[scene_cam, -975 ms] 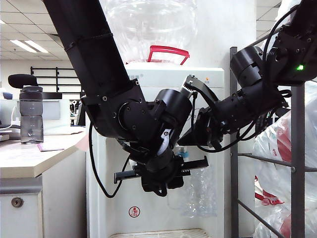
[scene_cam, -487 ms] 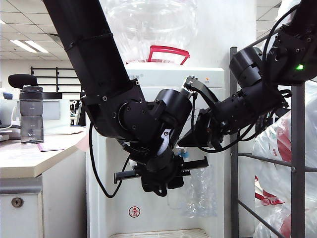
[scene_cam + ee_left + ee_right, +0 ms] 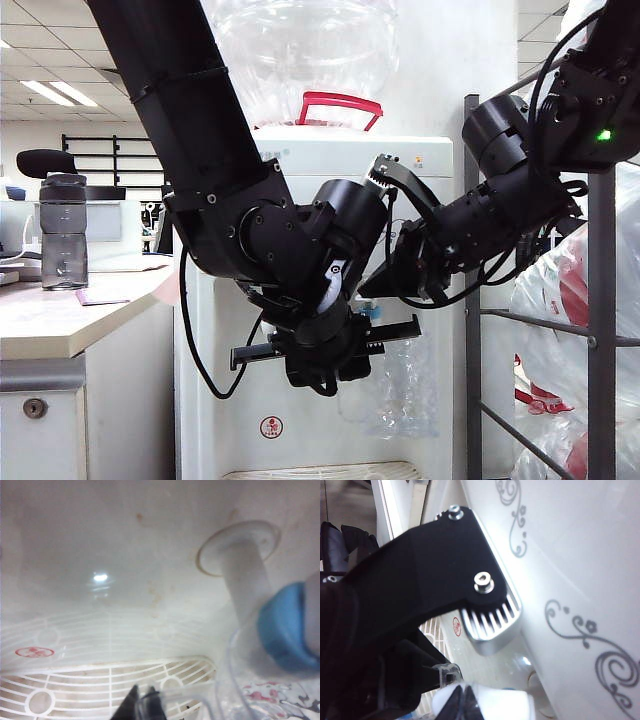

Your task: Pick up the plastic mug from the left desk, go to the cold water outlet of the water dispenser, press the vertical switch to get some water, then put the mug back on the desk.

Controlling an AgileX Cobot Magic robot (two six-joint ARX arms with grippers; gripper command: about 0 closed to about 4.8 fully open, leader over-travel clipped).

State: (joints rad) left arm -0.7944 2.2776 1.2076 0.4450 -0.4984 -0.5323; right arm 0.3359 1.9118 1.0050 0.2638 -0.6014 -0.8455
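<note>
**A:** Where is the plastic mug (image 3: 400,385) now?

**B:** We see it in the recess of the water dispenser (image 3: 330,160), under the cold water outlet (image 3: 285,630). The left gripper (image 3: 142,705) has its fingers pressed together on a clear edge of the mug, over the white drip grille (image 3: 100,680).

**A:** And the right gripper (image 3: 385,180)?

**B:** It is at the dispenser front, above the mug. We see only one finger with a ribbed metal pad (image 3: 490,625), but the gripper is shut.

**A:** Which way lies the vertical switch (image 3: 495,702)?

**B:** We think it is the smooth white piece just beyond that pad, lower down toward the recess. Its long axis lies level, so the gripper must come onto it from above. The right arm is nearer and free.

**A:** Materials?

**B:** The mug is thin, clear, dimpled plastic. The tap is a matte white tube with a blue band. The panel is glossy with grey scrolls.
</note>
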